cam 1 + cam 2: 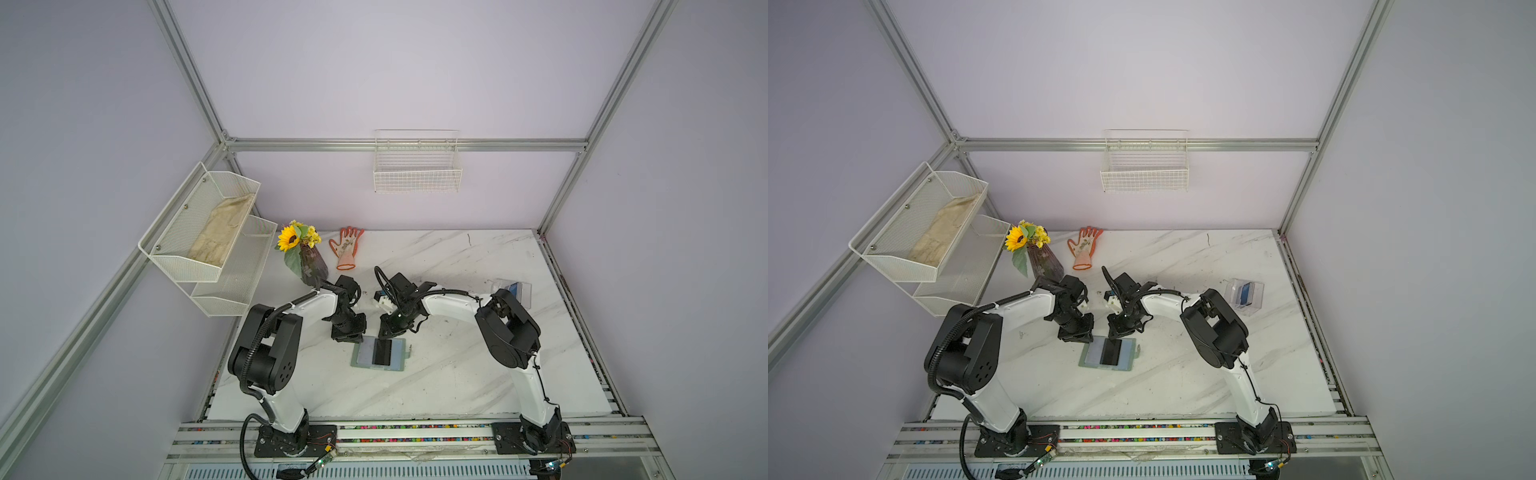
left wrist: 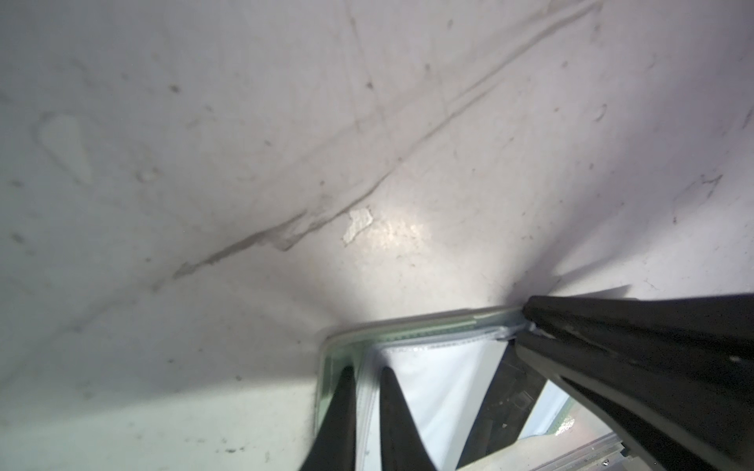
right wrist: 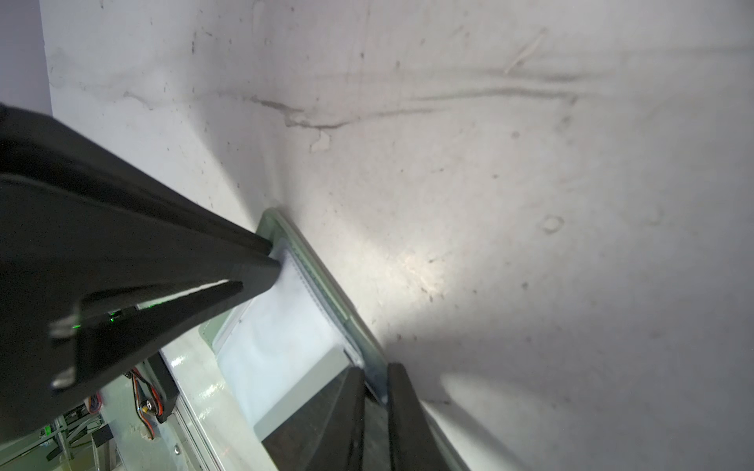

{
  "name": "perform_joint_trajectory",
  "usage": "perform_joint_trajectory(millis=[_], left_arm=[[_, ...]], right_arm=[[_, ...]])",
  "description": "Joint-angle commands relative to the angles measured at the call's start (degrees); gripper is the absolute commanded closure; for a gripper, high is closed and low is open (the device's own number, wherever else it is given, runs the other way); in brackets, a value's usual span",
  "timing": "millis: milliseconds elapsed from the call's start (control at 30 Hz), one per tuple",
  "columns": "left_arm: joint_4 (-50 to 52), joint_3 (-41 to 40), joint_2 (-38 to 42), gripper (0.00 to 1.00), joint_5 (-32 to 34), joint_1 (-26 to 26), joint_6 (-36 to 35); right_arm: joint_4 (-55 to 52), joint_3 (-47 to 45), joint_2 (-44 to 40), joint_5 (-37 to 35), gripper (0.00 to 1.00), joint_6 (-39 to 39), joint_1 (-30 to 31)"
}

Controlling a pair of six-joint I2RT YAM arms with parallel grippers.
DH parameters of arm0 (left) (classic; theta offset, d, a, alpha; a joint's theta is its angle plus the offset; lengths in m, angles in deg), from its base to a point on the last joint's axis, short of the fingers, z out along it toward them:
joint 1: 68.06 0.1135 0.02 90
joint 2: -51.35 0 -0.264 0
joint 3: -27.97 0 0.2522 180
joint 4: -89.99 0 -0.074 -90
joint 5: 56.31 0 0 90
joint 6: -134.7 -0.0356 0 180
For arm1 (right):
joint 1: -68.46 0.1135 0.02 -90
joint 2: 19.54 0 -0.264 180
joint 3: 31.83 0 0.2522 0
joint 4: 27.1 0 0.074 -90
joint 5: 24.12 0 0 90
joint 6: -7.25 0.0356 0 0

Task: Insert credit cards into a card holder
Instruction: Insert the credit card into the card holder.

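You had one card holder (image 1: 363, 353) open mid-table, one black card (image 1: 381, 352) inside and one blue card (image 1: 1246, 293) in the clear box (image 1: 1258, 301). The left gripper (image 2: 366, 369) and right gripper (image 3: 377, 367) each seemingly pinched its sleeve edge.

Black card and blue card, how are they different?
The black card lies flat on the open card holder; the blue card sits inside the clear box. The black card is near the table's middle; the blue card is near its right edge. Both are thin rectangles.
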Motion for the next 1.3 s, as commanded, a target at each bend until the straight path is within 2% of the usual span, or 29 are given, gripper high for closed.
perform_joint_trajectory(millis=[0, 233, 467, 667, 833, 1000, 1267], left_arm=[[-1.3, -1.7, -3.7, 0.87, -0.1, -0.9, -0.1], [-1.3, -1.7, -3.7, 0.87, -0.1, -0.8, -0.1], [-1.3, -1.6, -3.9, 0.87, -0.2, -0.9, -0.1], [-1.2, -1.6, -4.3, 0.87, -0.4, -0.9, -0.2], [-1.2, -1.5, -4.6, 0.87, -0.4, -0.9, -0.2], [-1.3, -1.5, -4.7, 0.87, -0.6, -0.9, -0.2], [-1.2, -1.5, -4.7, 0.87, -0.6, -1.0, -0.2]], right_arm=[[-1.4, -0.7, -2.8, 0.2, 0.81, 0.4, 0.9], [0.7, -1.6, -7.2, -4.1, 0.72, 2.9, 0.8], [1.8, -5.1, -12.0, -6.3, 0.71, 8.2, 0.9], [7.9, -14.6, -14.9, -2.1, 0.79, 16.9, 1.1], [11.9, -20.0, -16.6, -0.6, 0.82, 19.8, 1.2], [15.2, -22.2, -16.5, 1.5, 0.82, 21.3, 1.4], [15.6, -20.8, -14.6, 2.3, 0.82, 20.9, 2.2]])
